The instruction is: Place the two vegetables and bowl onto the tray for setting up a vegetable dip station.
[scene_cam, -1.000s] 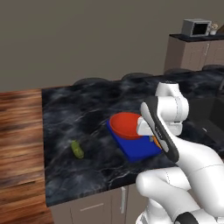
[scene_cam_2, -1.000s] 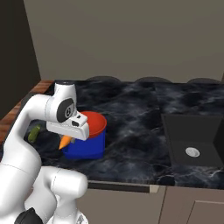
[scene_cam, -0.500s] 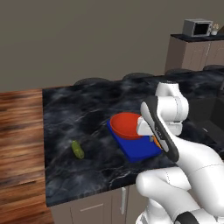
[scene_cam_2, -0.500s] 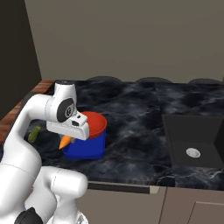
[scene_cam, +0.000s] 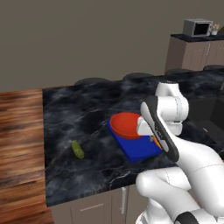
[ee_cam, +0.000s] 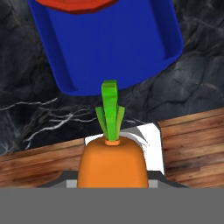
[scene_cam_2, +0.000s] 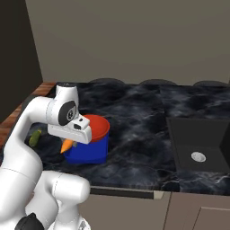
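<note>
orange carrot (ee_cam: 111, 162) sat gripped in the hand (scene_cam_2: 72, 143), held just above the blue tray (ee_cam: 113, 48) for release beside the red bowl (scene_cam: 127, 125).

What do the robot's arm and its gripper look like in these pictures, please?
The arm is glossy white with rounded, bulbous links and dark bands at the joints. A round dark cap marks one joint. The gripper hangs from a boxy white hand with a dark slot. No loose cables show.
</note>
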Motion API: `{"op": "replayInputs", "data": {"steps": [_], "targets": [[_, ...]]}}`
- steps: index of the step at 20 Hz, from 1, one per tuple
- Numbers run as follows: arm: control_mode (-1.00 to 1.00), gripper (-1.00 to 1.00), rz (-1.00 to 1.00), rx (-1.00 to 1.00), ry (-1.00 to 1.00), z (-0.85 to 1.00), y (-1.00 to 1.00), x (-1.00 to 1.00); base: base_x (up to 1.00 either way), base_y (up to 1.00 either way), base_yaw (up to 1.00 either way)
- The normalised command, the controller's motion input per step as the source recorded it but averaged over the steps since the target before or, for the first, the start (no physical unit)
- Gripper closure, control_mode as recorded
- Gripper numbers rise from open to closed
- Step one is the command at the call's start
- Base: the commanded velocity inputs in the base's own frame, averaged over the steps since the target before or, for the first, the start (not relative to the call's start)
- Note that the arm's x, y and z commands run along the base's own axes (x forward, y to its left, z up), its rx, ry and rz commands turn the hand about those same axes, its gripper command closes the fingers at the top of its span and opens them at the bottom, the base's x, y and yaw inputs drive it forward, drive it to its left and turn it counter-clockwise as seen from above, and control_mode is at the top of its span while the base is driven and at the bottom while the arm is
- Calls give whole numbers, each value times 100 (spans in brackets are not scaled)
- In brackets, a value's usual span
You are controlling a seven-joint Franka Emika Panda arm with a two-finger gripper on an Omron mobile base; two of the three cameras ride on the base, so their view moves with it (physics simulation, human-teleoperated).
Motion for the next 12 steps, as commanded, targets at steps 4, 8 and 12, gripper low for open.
{"op": "replayInputs", "data": {"steps": [4,8,12], "targets": [[100,100,0,0,0,0,0,0,0,0,0],[-100,100,-4,0,0,0,0,0,0,0,0],[-100,100,-36,-1,-4,0,8,0,0,0,0]]}}
